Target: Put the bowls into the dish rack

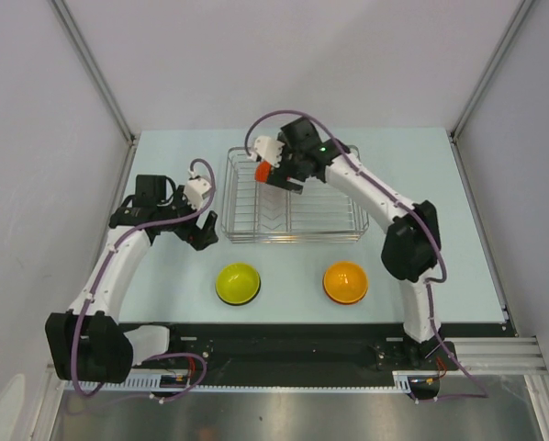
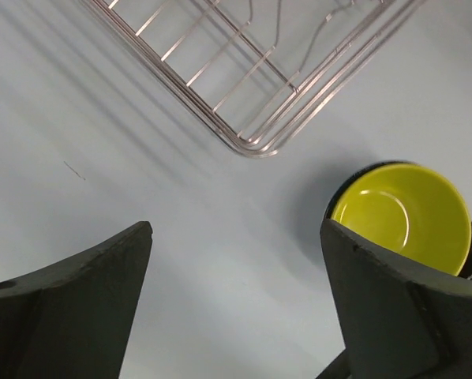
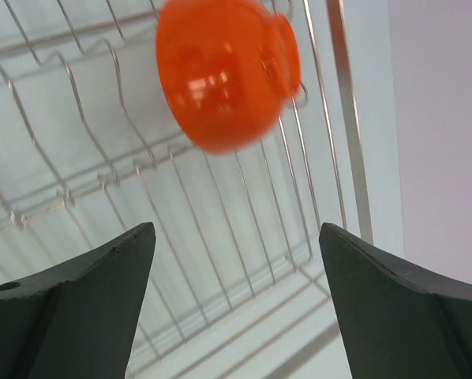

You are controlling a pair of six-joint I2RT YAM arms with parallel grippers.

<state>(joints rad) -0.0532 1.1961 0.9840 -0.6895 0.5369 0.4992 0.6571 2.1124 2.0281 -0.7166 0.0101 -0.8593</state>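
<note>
The silver wire dish rack (image 1: 293, 238) stands mid-table. A red-orange bowl (image 1: 263, 171) lies on its side among the tines at the rack's far left; in the right wrist view this bowl (image 3: 224, 73) is blurred and sits beyond the fingertips, apart from them. My right gripper (image 1: 285, 180) hovers over the rack, open and empty (image 3: 236, 237). A yellow bowl (image 1: 238, 283) and an orange bowl (image 1: 345, 282) sit upright on the table in front of the rack. My left gripper (image 1: 190, 237) is open and empty (image 2: 236, 237) just left of the rack's near corner (image 2: 252, 147), with the yellow bowl (image 2: 402, 213) behind its right finger.
Grey walls enclose the table on three sides. A black base strip (image 1: 284, 340) with the arm mounts runs along the near edge. Bare pale-blue tabletop (image 1: 440, 211) lies right of the rack.
</note>
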